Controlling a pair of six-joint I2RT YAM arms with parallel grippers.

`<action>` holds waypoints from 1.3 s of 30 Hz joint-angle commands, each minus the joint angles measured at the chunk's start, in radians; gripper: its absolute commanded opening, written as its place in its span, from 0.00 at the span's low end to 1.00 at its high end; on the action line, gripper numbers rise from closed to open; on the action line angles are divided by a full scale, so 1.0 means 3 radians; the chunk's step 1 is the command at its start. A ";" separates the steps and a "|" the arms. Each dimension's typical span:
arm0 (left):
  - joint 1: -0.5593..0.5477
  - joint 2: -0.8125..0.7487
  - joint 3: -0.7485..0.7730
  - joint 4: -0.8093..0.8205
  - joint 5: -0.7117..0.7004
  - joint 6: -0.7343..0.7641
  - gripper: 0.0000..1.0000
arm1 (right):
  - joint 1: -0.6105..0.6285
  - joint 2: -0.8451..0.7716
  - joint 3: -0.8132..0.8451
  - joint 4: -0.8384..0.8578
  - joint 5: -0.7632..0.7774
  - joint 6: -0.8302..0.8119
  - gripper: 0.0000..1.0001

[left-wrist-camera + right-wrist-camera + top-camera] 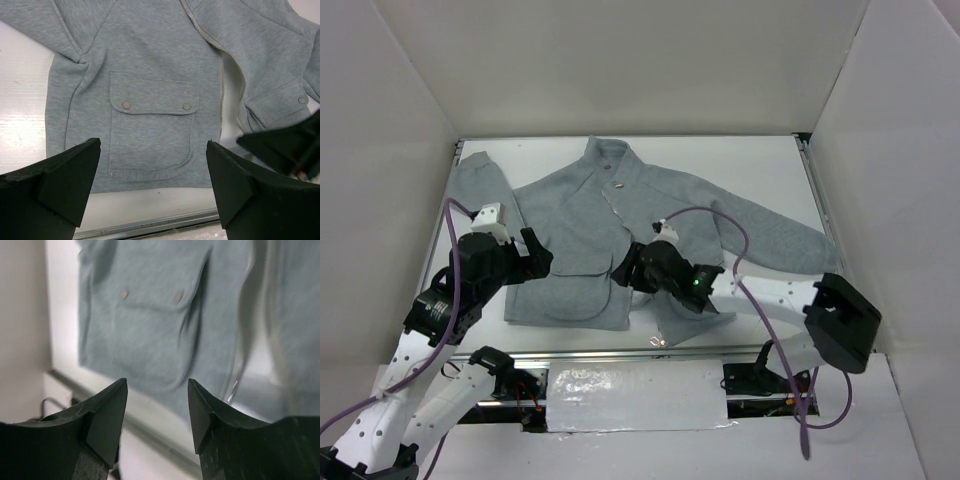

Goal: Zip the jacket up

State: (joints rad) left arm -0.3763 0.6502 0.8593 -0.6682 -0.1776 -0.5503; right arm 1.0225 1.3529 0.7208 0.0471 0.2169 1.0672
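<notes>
Looking down, we see the jacket lying front-up on the table, its zipper parted at the hem. Our left end effector gapes wide above a pocket. Our right end effector hovers near the hem, fingers apart, gripping nothing.

From above, the right gripper and its arm covered the jacket's lower middle, hiding the bottom of the zipper and one pocket; the slider was too small to find. The left wrist view cut the jacket off at the top and right, collar out of frame, and the gripper overlapped that pocket's lower part. The right wrist view was blurred, the zipper only a pale streak.
</notes>
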 commanded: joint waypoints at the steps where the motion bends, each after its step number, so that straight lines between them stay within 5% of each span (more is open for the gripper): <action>1: -0.0009 -0.0056 -0.0006 0.0156 0.0040 0.0055 0.99 | -0.0335 0.0403 0.0292 -0.0366 -0.0226 -0.0734 0.59; 11: -0.0009 -0.0045 0.0004 0.0161 0.0101 0.0096 0.99 | -0.0617 0.0746 0.0328 -0.0244 -0.0523 -0.1261 0.59; 31: -0.0009 -0.0010 -0.0001 0.0187 0.0162 0.0126 0.99 | -0.0627 0.1140 0.0323 0.0170 -0.0932 -0.1226 0.52; 39: -0.0009 0.0011 0.0004 0.0192 0.0193 0.0142 0.99 | -0.0652 0.1237 0.0302 0.0533 -0.1280 -0.1175 0.33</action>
State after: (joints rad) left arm -0.3763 0.6525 0.8589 -0.6506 -0.1383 -0.5278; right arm 0.8330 1.7012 0.7940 0.1360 -0.1120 0.7116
